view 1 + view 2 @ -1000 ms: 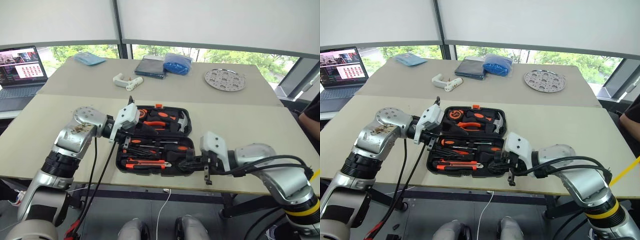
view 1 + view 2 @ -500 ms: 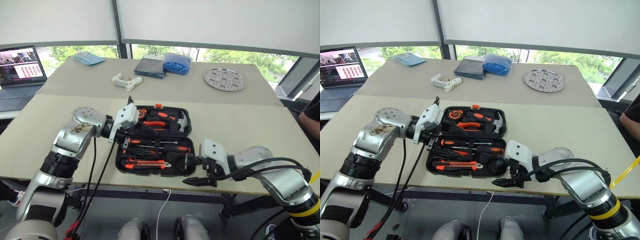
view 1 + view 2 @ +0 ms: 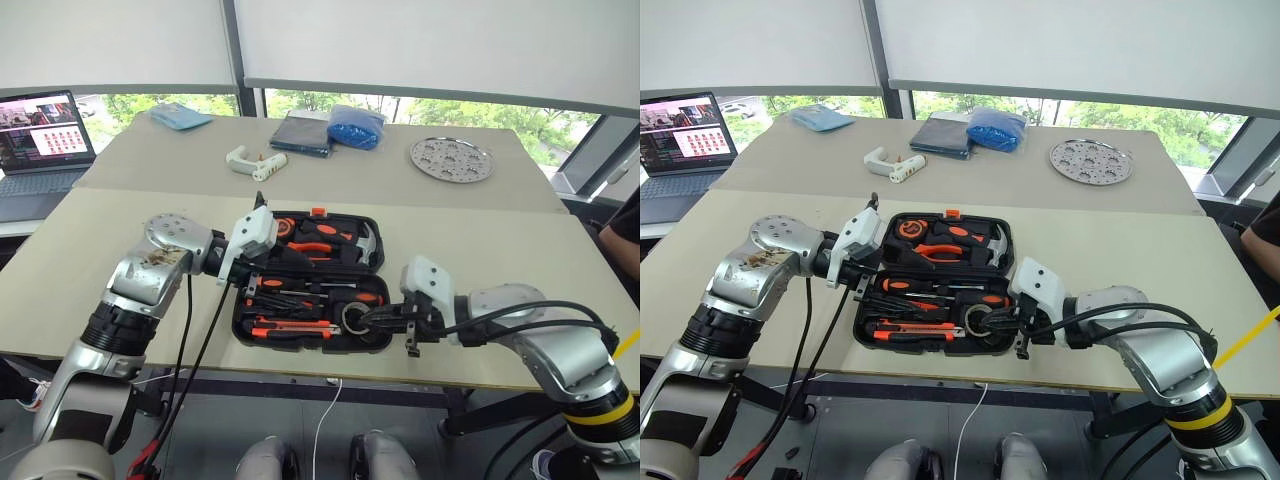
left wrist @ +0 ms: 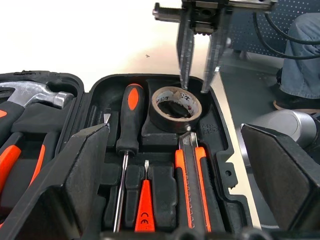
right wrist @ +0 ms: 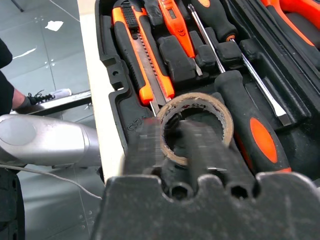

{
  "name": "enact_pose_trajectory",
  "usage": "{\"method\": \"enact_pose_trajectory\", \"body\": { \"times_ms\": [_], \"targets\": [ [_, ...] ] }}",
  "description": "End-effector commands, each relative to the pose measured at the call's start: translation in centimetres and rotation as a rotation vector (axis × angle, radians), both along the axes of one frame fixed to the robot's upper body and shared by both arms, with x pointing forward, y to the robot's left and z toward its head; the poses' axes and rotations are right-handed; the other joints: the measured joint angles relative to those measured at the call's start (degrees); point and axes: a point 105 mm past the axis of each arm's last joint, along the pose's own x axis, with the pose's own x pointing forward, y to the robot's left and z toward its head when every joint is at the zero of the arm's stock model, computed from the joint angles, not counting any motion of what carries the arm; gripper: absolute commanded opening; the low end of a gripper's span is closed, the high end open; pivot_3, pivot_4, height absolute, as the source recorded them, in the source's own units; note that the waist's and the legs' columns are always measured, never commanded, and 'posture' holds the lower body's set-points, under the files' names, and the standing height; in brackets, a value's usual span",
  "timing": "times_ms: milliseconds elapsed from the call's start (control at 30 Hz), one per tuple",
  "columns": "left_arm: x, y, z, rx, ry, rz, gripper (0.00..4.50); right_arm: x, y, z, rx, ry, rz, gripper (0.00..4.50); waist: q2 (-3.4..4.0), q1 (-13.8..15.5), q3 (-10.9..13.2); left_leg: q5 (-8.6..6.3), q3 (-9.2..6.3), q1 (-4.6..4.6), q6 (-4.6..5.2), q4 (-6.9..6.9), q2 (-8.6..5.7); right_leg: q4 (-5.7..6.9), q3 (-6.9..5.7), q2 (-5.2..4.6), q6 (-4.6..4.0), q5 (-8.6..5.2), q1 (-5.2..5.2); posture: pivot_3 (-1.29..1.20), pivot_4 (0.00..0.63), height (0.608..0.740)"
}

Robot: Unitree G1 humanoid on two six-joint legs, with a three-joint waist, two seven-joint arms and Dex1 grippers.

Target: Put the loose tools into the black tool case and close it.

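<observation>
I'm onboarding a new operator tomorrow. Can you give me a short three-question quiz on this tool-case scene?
1. True or false: the black tool case is closed.
2. Which thing is the right claw at? A) tape roll B) hammer C) pliers
3. Fill in: the open ___ sits at the far left of the scene.
Key: 1 false; 2 A; 3 laptop.
</observation>
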Motion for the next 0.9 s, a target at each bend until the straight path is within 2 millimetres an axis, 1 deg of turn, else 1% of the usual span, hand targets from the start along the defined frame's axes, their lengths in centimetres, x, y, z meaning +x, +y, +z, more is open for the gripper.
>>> {"method": "enact_pose_trajectory", "body": {
  "times_ms": [33, 167, 333, 500, 567, 600, 700, 900],
  "targets": [
    [0.0, 0.0, 0.8, -0.005, -0.044, -0.007, 4.50, -0.6, -0.2, 1.0, -0.014, -0.054, 0.042, 0.03, 0.00, 0.0, 0.0, 0.00, 0.00, 0.00, 0.00, 0.00, 0.00, 0.00, 0.00, 0.00, 0.00, 0.00, 0.00, 0.00, 0.150, 0.718],
    [0.0, 0.0, 0.7, -0.005, -0.045, -0.007, 4.50, -0.3, 0.0, 1.4, -0.012, -0.072, 0.033, 0.03, 0.00, 0.0, 0.0, 0.00, 0.00, 0.00, 0.00, 0.00, 0.00, 0.00, 0.00, 0.00, 0.00, 0.00, 0.00, 0.00, 0.150, 0.718],
    [0.0, 0.0, 0.6, -0.004, -0.045, -0.005, 4.50, -0.3, 0.4, 0.6, -0.070, -0.101, 0.074, 0.03, 0.00, 0.0, 0.0, 0.00, 0.00, 0.00, 0.00, 0.00, 0.01, 0.00, 0.00, 0.00, 0.00, 0.00, 0.00, 0.00, 0.150, 0.718],
    [0.1, 0.3, 0.7, 0.000, -0.047, 0.004, 4.50, -0.4, 0.9, 1.1, -0.070, -0.137, 0.126, 0.03, 0.00, -0.1, 0.0, 0.00, 0.00, 0.00, 0.00, 0.00, 0.00, 0.00, 0.00, 0.00, 0.01, -0.01, -0.01, 0.00, 0.150, 0.718],
    [0.1, 0.3, 0.7, 0.000, -0.047, 0.006, 4.50, -0.4, 1.1, 1.3, -0.067, -0.148, 0.137, 0.61, 0.00, -0.1, 0.0, 0.00, 0.00, 0.00, 0.00, 0.00, 0.00, 0.00, 0.00, 0.00, 0.01, -0.01, -0.01, 0.00, 0.150, 0.718],
    [0.1, 0.4, 0.7, 0.000, -0.048, 0.008, 4.50, -0.4, 1.2, 1.3, -0.074, -0.157, 0.146, 0.75, 0.00, -0.1, 0.0, 0.00, 0.00, 0.00, 0.00, 0.00, 0.01, 0.00, 0.00, 0.00, 0.01, -0.01, -0.01, 0.00, 0.150, 0.718],
    [0.1, 0.4, 0.7, -0.002, -0.049, 0.013, 4.50, -0.3, 1.3, 0.5, -0.133, -0.196, 0.183, 1.78, 0.00, -0.1, 0.0, 0.00, 0.00, 0.00, 0.00, 0.00, 0.00, 0.00, 0.00, 0.00, 0.01, -0.01, 0.00, 0.00, 0.150, 0.718],
    [0.2, 0.5, 0.8, -0.001, -0.053, 0.019, 4.50, 0.4, 1.1, -0.6, -0.177, -0.221, 0.198, 1.78, 0.00, -0.2, 0.0, 0.00, 0.01, 0.00, 0.00, 0.01, 0.00, 0.00, 0.00, 0.00, 0.02, -0.02, -0.01, 0.00, 0.150, 0.718]
  ]
}}
